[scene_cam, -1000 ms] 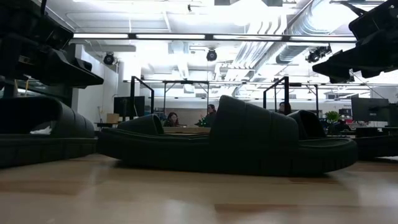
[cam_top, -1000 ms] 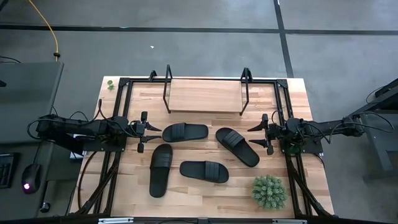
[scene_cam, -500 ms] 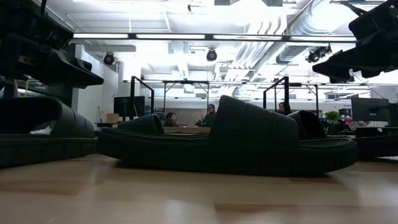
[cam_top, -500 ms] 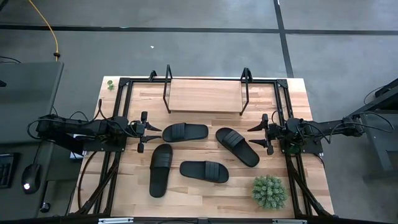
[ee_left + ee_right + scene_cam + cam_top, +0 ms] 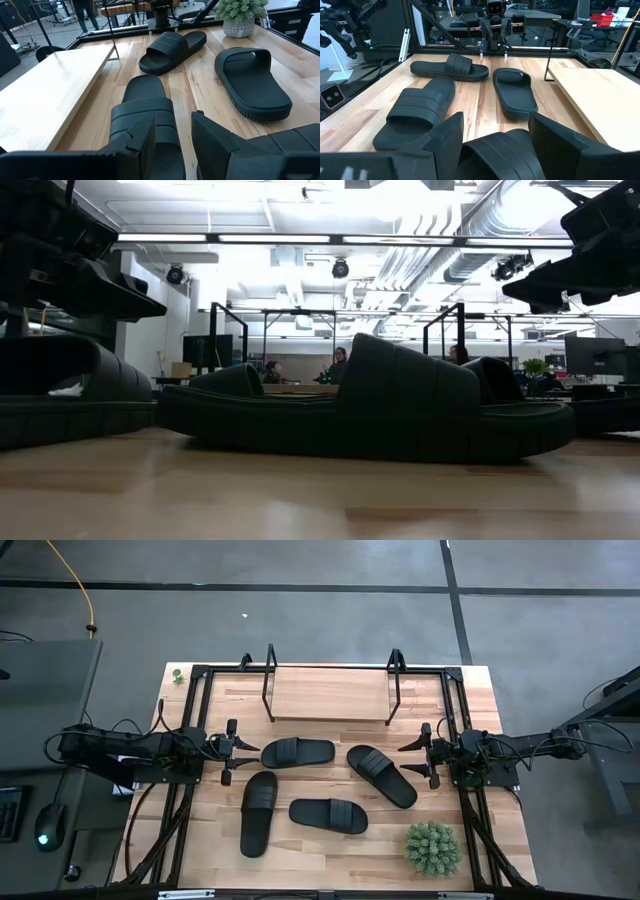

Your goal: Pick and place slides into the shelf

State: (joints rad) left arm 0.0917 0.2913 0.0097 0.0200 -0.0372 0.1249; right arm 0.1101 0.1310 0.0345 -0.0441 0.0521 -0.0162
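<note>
Several black slides lie sole-down on the wooden table: one [image 5: 297, 752] near my left gripper, one [image 5: 381, 776] near my right gripper, and two nearer the front edge [image 5: 259, 812] [image 5: 328, 815]. The shelf [image 5: 330, 695], a light board between black tube uprights, stands at the far edge with nothing on it. My left gripper [image 5: 240, 762] hovers open at the table's left side, just short of the nearest slide [image 5: 145, 110]. My right gripper [image 5: 408, 760] hovers open at the right side, a slide [image 5: 505, 155] just below its fingers.
A small potted plant [image 5: 433, 847] stands at the front right corner. Black frame rails [image 5: 195, 720] run along the table's left and right sides. People sit in the room beyond the table in the low view [image 5: 340, 360].
</note>
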